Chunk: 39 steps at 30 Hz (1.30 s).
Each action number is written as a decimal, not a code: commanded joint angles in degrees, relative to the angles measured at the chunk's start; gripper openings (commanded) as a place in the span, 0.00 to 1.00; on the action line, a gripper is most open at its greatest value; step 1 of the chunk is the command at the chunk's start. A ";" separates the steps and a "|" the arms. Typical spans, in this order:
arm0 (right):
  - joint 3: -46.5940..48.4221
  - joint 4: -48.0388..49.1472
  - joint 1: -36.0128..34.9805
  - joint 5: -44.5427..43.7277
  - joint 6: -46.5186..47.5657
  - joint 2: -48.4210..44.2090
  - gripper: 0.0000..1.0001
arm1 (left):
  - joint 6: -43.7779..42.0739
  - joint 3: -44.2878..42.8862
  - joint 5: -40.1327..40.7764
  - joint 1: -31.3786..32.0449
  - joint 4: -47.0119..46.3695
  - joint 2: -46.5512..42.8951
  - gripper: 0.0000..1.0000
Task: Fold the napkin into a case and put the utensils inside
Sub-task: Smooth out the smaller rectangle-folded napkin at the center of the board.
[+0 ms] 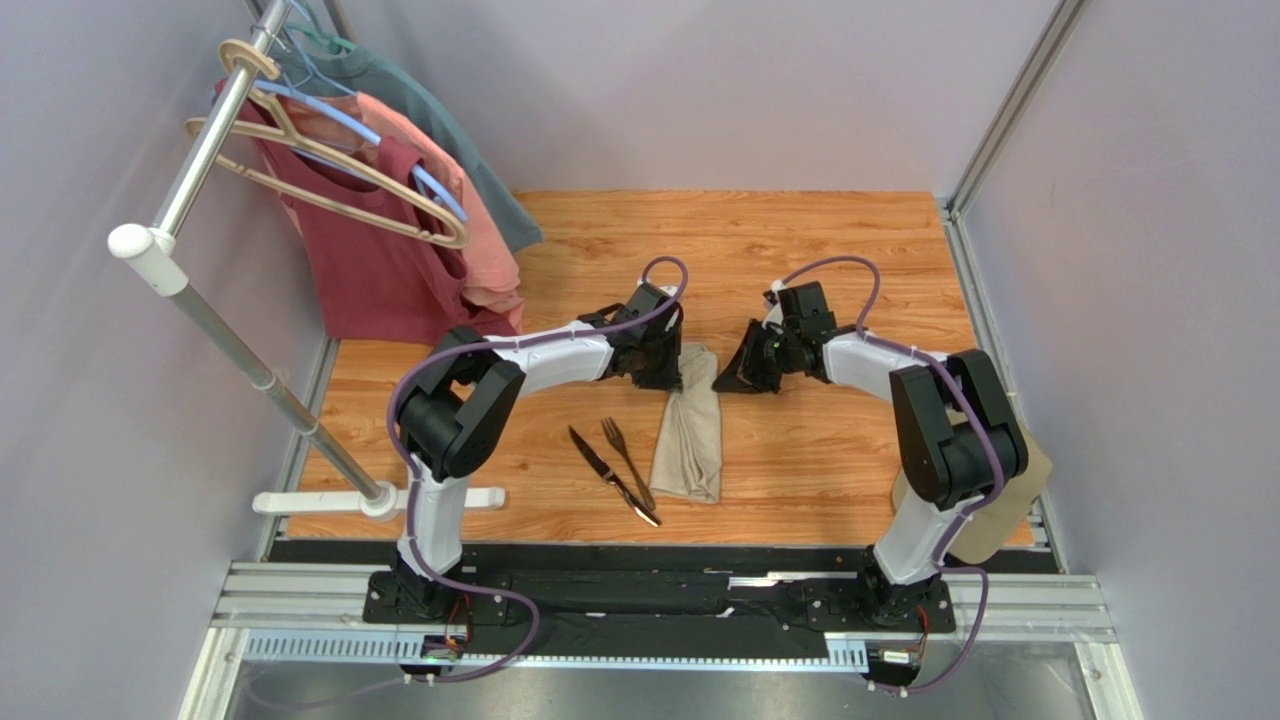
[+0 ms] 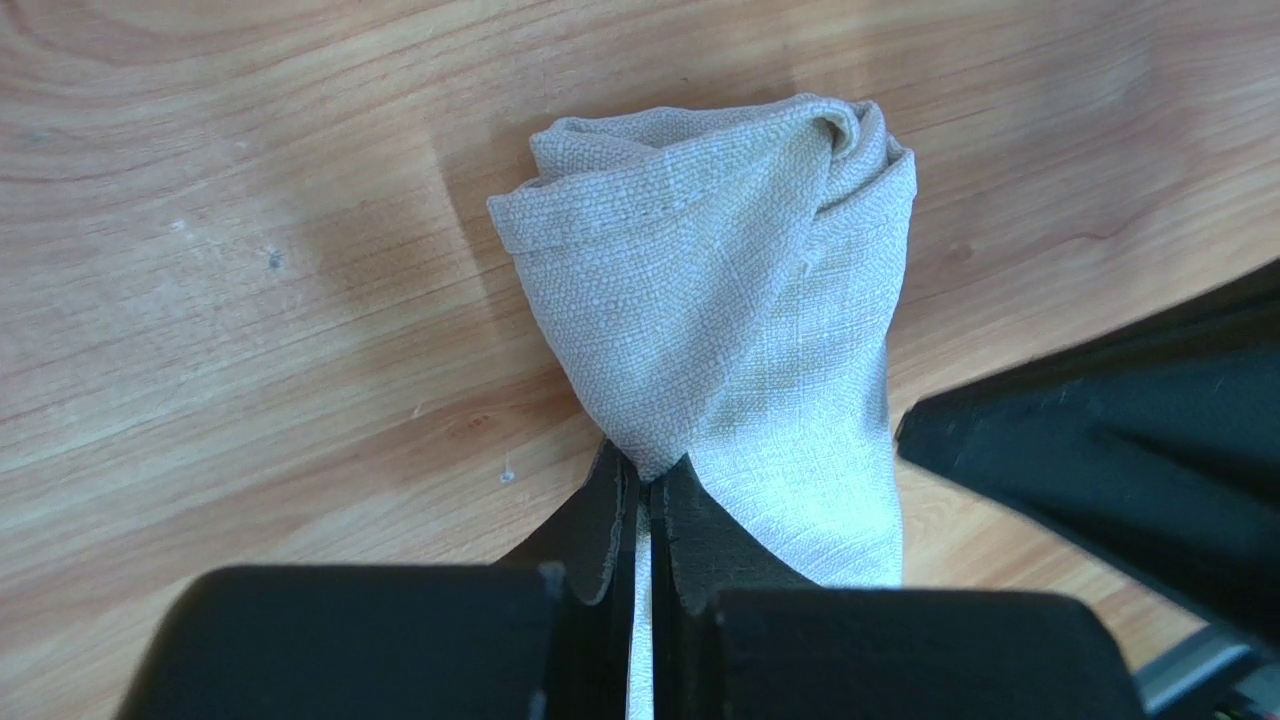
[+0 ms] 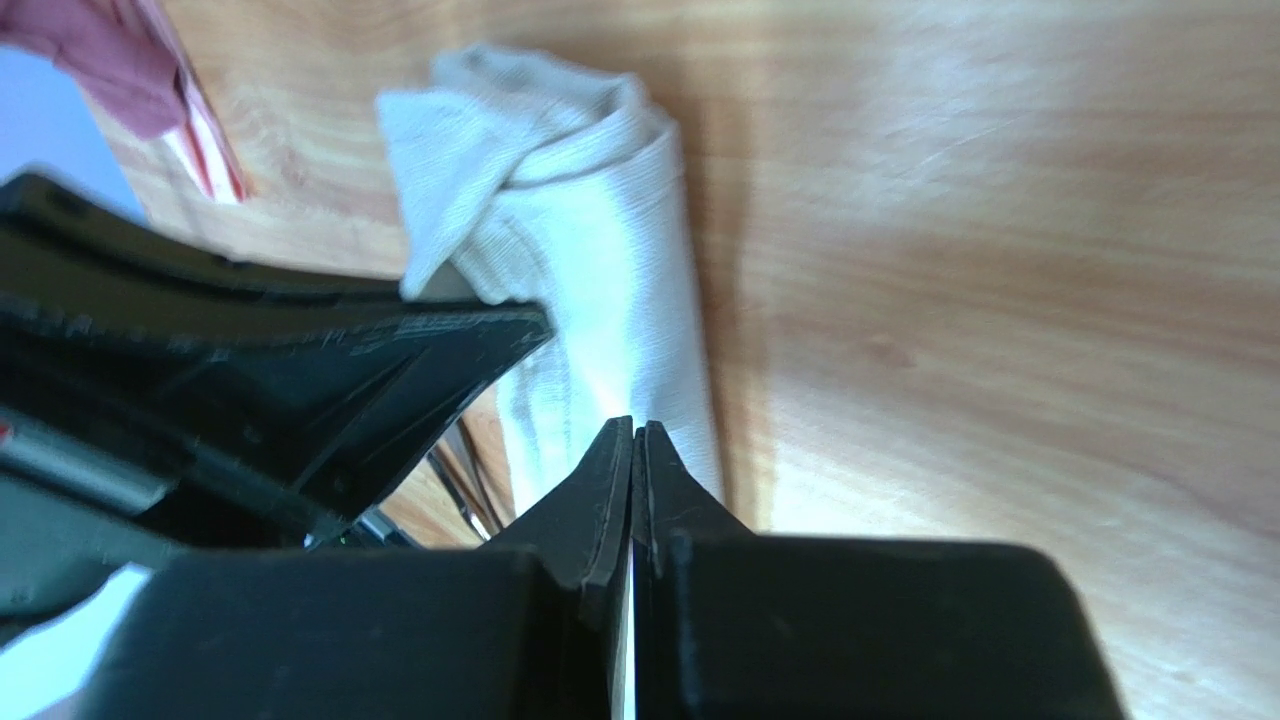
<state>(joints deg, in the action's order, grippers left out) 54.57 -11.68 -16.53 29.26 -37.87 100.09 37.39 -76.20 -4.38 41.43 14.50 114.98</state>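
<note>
Mid-table on the wood-grain top, the beige napkin (image 1: 691, 443) lies folded lengthwise into a narrow strip running from twelve to six o'clock, not yet a finished case. Its twelve-o'clock end is bunched up and pinched tight by the left gripper (image 2: 649, 503). Just beside that end, at three o'clock, the right gripper (image 3: 634, 450) is clenched with nothing visible between its tips; whether it touches the cloth cannot be told. Folding appears to be the step in hand. The next move likely calls for letting go of the pinched end, with the layers kept aligned. At nine o'clock, just beside the napkin, one fork (image 1: 625, 455) and one knife (image 1: 598, 461) lie outside the cloth, converging at their near ends. The count is one napkin, two utensils and two grippers. Three shirts (image 1: 376, 270) hang at ten o'clock, and a tan cap (image 1: 1004, 525) sits at four.
</note>
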 commanded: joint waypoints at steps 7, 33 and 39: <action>-1.92 -1.91 -5.17 -3.41 4.99 -6.93 0.00 | 11.04 10.63 -6.35 -3.99 -18.61 -2.74 0.00; -5.79 -9.58 -10.00 -11.68 10.52 -16.06 0.20 | 10.52 8.27 0.95 -2.14 -2.48 -7.92 0.55; -1.22 -20.64 -15.88 -19.58 15.27 -18.79 0.51 | 6.56 10.90 0.26 -1.88 3.42 -16.01 0.36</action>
<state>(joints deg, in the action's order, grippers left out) 49.06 -24.12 -28.32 16.03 -27.83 83.99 48.93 -66.08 -4.21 39.35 11.51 105.58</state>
